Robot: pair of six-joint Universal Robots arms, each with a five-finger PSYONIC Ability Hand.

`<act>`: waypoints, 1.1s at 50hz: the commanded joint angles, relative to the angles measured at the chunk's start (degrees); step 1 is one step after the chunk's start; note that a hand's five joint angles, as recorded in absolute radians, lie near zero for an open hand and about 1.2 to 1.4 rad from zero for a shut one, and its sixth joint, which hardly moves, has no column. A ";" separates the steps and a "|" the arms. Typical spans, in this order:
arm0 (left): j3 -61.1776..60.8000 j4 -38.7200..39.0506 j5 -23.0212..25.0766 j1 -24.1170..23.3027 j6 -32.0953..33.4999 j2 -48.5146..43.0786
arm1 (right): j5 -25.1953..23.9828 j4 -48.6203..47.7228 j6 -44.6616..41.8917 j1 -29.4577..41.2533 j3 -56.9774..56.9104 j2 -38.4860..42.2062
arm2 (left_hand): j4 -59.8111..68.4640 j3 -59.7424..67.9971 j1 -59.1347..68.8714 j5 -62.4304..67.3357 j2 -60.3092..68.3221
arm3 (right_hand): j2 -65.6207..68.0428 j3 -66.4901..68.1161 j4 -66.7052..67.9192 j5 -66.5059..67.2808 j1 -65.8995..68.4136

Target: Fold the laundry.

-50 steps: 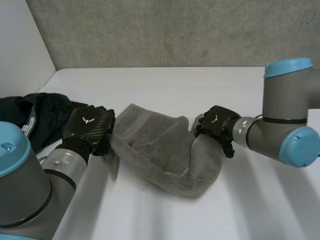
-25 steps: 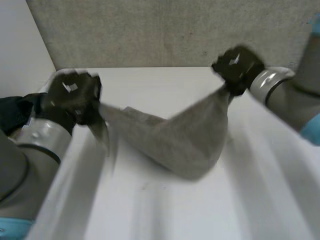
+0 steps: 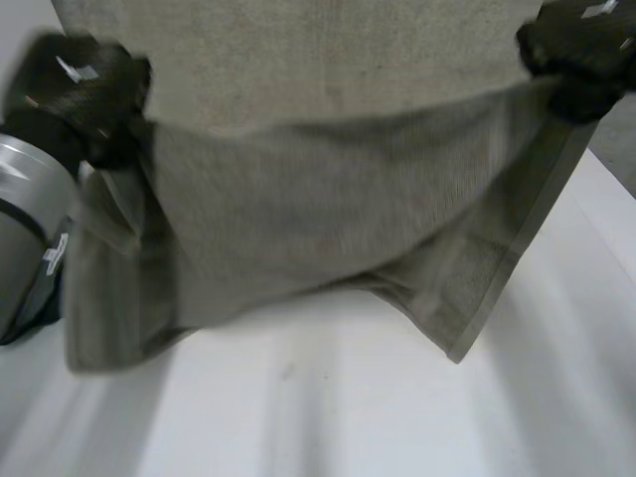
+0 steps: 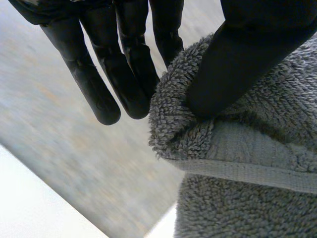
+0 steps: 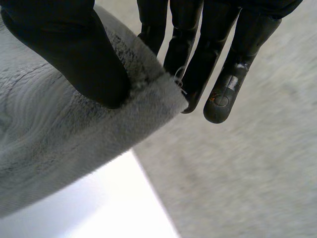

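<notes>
1. Left hand (image 4: 130,69) first: the thumb presses down into the thick pile of the grey towel (image 4: 247,163) and pinches a rolled-over edge against the fingers behind it. That is a firm pinch. The other fingers reach out straight past the cloth, with nothing between them.
2. The woven hem band runs just under that thumb, so the grip sits close to the towel's border, at an upper corner.
3. Over to the right hand (image 5: 74,54), and it is the same story: the thumb is clamped on top of the towel's folded rim and the fingers are backing it from the far side. The fingertips poke out beyond the edge of the cloth. It is closed on the fabric, with the corner tucked right in the pinch.
4. From the head view, both hands are up high and well apart, the left at one top corner and the right at the other. The towel is stretched between them like a banner.
5. The top edge sags a little in the middle. The body of the cloth hangs down in front of the camera.
6. On the right side the hemmed edge slants down to a loose lower corner. On the left side the cloth bunches and droops beside the grey left arm (image 3: 25,229).
7. Below it all lies the white table (image 3: 348,407). Whether the lowest folds touch it, I cannot tell.
8. Behind the towel there is a rough grey wall (image 3: 298,50).
</notes>
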 commanded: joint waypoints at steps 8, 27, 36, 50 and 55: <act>13.37 10.04 0.48 0.33 7.43 -27.51 | 1.97 -6.39 7.39 0.64 -12.68 25.63 | 11.33 11.73 15.49 15.23 11.57 | 12.77 12.51 11.94 13.30 23.72; 14.55 35.63 0.30 -0.37 11.57 -18.04 | 5.58 -38.75 21.21 0.11 -12.81 16.94 | 11.33 11.73 15.49 15.23 11.57 | 12.77 12.51 11.94 13.30 23.72; -10.13 35.10 0.83 -0.02 11.30 -13.63 | -2.23 -38.48 18.40 -2.25 18.63 4.38 | 11.33 11.73 15.49 15.23 11.57 | 12.77 12.51 11.94 13.30 23.72; -25.63 34.49 0.57 0.24 11.30 -23.39 | -13.14 -38.22 5.66 -9.65 51.97 3.92 | 11.33 11.73 15.49 15.23 11.57 | 12.77 12.51 11.94 13.30 23.72; -25.64 33.43 0.57 -0.02 11.13 -22.95 | -13.23 -38.22 3.01 -9.82 53.83 5.25 | -25.75 -25.36 -21.59 -21.85 -25.51 | 12.77 12.51 11.94 13.30 23.72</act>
